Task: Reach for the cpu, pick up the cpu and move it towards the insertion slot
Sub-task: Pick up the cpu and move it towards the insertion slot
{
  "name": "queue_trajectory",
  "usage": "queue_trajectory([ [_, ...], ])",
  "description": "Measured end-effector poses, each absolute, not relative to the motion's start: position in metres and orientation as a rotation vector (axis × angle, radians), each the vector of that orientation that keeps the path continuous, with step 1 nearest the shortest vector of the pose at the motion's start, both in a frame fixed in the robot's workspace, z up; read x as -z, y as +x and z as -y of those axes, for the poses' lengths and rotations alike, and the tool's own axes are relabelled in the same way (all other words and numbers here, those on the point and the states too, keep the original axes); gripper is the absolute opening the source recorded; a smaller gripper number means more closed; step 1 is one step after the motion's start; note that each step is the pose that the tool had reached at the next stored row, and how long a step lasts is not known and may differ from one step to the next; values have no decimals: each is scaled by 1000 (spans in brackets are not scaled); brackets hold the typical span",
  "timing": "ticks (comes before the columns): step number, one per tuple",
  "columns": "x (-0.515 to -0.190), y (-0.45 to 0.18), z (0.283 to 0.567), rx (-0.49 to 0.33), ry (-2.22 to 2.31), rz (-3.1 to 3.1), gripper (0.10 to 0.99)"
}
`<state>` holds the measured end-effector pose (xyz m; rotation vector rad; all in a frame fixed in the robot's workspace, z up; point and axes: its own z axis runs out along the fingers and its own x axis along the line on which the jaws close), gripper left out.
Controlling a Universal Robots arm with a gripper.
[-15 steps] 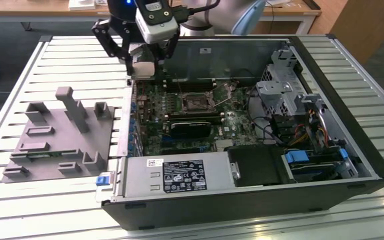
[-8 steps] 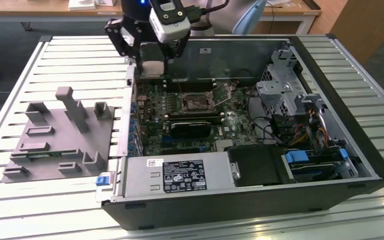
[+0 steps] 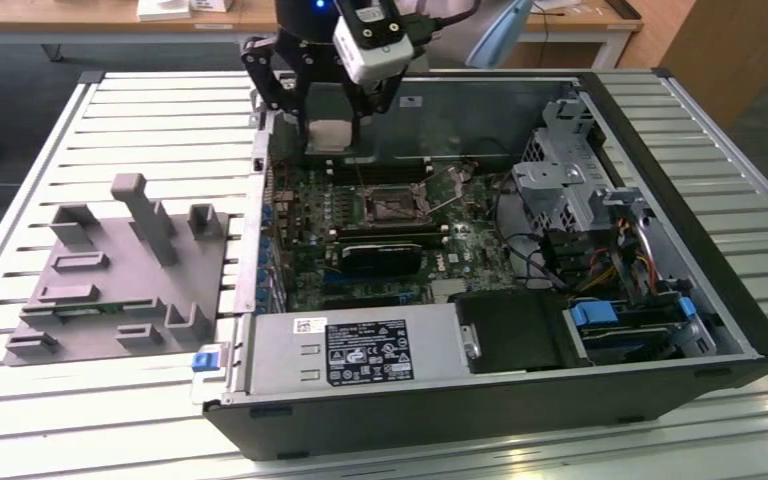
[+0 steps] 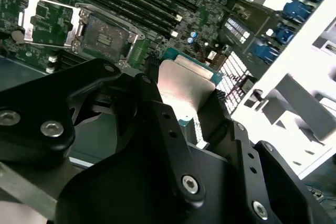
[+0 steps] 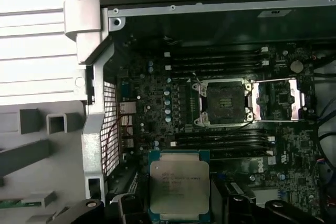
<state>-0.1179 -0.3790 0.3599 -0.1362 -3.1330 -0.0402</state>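
in the exterior view we are holding our black hand [image 3: 327, 135] above the far edge of the open black computer case [image 3: 704, 330] on the slatted counter [image 3: 37, 150], clenching the small flat silvery-grey square cpu [image 3: 328, 135]. the first wrist view is showing its metal top [image 5: 179, 183], lifted clear of the green motherboard [image 5: 157, 103]. both wrist views are revealing the shiny-framed insertion slot [image 4: 107, 36] lying open, well apart.
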Motion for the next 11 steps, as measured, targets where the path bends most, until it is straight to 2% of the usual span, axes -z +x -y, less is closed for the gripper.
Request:
queue_trajectory([
  [11,-355,-87,374,40,-150,3132,545],
])
